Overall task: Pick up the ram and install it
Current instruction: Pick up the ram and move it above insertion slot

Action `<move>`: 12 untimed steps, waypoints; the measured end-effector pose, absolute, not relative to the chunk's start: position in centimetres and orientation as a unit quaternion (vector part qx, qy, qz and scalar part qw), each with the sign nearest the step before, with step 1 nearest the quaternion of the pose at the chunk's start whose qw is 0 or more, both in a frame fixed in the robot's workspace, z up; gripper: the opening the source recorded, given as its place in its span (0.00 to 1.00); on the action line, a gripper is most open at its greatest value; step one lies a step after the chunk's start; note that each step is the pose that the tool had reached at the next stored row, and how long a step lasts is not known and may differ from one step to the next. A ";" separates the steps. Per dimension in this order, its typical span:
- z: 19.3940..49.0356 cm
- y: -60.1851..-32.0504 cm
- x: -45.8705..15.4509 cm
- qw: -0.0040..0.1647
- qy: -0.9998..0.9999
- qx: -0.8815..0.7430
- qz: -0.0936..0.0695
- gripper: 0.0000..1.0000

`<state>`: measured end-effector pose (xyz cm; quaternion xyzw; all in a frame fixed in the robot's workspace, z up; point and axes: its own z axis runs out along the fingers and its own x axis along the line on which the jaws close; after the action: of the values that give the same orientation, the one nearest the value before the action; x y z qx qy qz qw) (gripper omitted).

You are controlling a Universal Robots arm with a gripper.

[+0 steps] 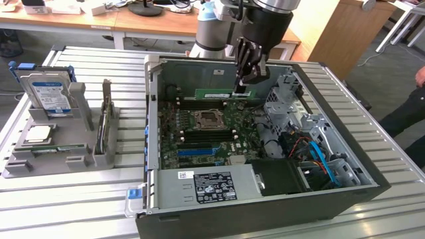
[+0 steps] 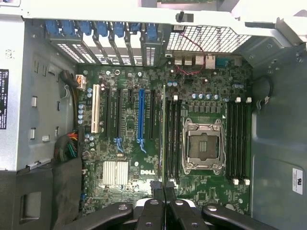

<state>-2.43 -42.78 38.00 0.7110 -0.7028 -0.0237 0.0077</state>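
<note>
I have the black-fingered gripper point(image 1: 243, 88) closed down narrow on the long, thin green circuit-board ram stick point(image 1: 219, 93). It pinches the stick by its top edge at the end towards the exterior view's right, so the contact edge hangs free underneath.

The ram is inside the open dark-grey tower computer case point(image 1: 265, 219), which lies on its side on the slatted grey metal surface point(image 1: 66, 199) so the green motherboard point(image 1: 232, 144) faces up at me. I hold the ram level over the far part of that board.

In the wrist view I see the stick edge-on as a thin line. It runs parallel to the long black memory slots point(image 2: 172, 139) and just beside them, next to the square silver processor socket point(image 2: 204, 146). I judge that is the reason for this pose: with the stick upright and parallel to a slot, its edge can meet the slot squarely. I cannot tell whether it touches a slot yet.

At the exterior view's left, beside the case, a grey moulded holder point(image 1: 59, 159) props up a blue-labelled hard drive point(image 1: 50, 94), a square silver processor chip point(image 1: 39, 132) and an upright dark expansion card point(image 1: 104, 124). A person in dark clothing point(image 1: 415, 109) stands at the exterior view's right edge, apart from the case.
</note>
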 end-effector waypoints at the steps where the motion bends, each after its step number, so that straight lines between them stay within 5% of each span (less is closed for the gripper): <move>1: 38.0 -42.8 -2.4 0.008 -0.703 0.711 -0.024 0.12; 12: 37.9 -42.8 -2.4 0.008 -0.703 0.711 -0.024 0.12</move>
<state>-2.39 -42.78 37.94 0.7109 -0.7028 -0.0237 0.0077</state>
